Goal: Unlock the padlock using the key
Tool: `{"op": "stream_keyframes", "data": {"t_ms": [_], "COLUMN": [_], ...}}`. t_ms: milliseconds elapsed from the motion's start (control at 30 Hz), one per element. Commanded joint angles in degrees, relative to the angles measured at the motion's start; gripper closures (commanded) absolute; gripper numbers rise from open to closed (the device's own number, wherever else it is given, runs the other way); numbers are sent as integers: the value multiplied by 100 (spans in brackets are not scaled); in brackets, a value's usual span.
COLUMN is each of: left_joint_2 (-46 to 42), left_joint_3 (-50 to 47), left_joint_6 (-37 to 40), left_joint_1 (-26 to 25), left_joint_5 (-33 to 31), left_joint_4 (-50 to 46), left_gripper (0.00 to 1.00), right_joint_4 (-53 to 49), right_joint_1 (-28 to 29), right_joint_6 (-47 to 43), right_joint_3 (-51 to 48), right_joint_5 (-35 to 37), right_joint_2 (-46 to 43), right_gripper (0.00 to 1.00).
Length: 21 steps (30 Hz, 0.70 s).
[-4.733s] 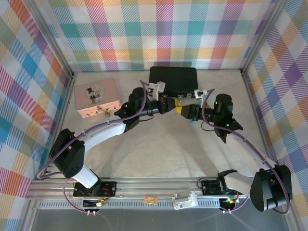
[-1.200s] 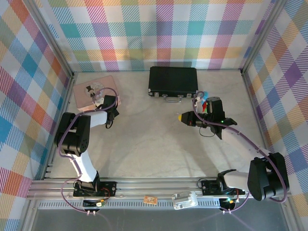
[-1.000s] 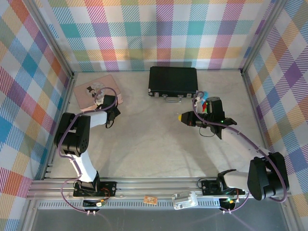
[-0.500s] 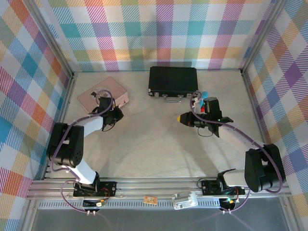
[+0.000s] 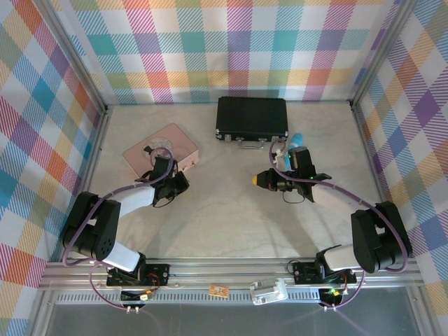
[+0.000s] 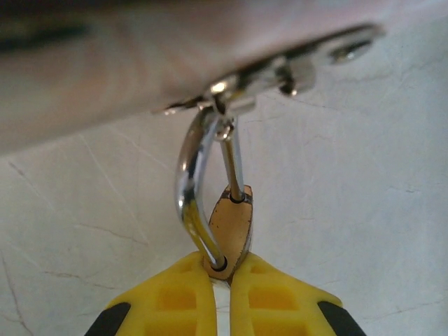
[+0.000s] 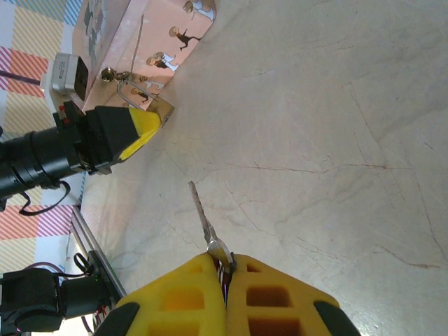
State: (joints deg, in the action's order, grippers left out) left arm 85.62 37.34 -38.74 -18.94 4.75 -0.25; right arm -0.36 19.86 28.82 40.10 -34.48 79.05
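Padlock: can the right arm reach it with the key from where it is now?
Probably yes. The right gripper holds the key pointing roughly toward the padlock, with bare table between. But the left gripper clamps the brass body's end, and no keyhole shows, so insertion may be blocked.

I have a black case (image 5: 252,117) with a handle lying flat at the back of the pale, veined worktop (image 5: 224,210). Left of the case and somewhat nearer to me sits a pink tin (image 5: 178,145), turned at an angle, with a small picture on its lid. On the right wrist camera its side shows little cartoon figures. A silver hasp (image 6: 301,64) sticks out from its edge. Checked walls (image 5: 224,49) in many colours stand behind the case and to both sides. Well in front of the case a metal rail (image 5: 224,269) runs across, with a small brown board (image 5: 219,290) and a white part (image 5: 269,292) nearer still.
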Motion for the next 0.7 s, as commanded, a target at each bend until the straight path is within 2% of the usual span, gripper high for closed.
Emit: {"op": "stream_keyframes", "data": {"t_ms": [0, 67, 233, 300, 467, 667], "left_joint_2": [-167, -212, -376, -410, -247, 183], "left_joint_3": [-152, -191, -228, -204, -167, -194], "left_joint_6": [38, -57, -357, -408, -538, -690], "left_joint_1": [-57, -62, -223, -379, -670, -862], "left_joint_5": [-771, -1082, -1553, -1865, -2676, -3240], "left_joint_4": [-217, -301, -229, -172, -86, 504], "left_gripper": [95, 89, 51, 41, 39, 39], "right_joint_4": [37, 21, 78, 129, 168, 199], "right_joint_1": [28, 28, 27, 35, 36, 35], "right_joint_6": [-47, -60, -41, -20, -6, -4], "right_joint_3": [-28, -44, -124, -165, -211, -241], "right_joint_5": [-16, 17, 62, 61, 59, 55], "right_joint_2": [-40, -103, -198, -222, -262, -306], "right_gripper": [100, 100, 100, 100, 100, 100]}}
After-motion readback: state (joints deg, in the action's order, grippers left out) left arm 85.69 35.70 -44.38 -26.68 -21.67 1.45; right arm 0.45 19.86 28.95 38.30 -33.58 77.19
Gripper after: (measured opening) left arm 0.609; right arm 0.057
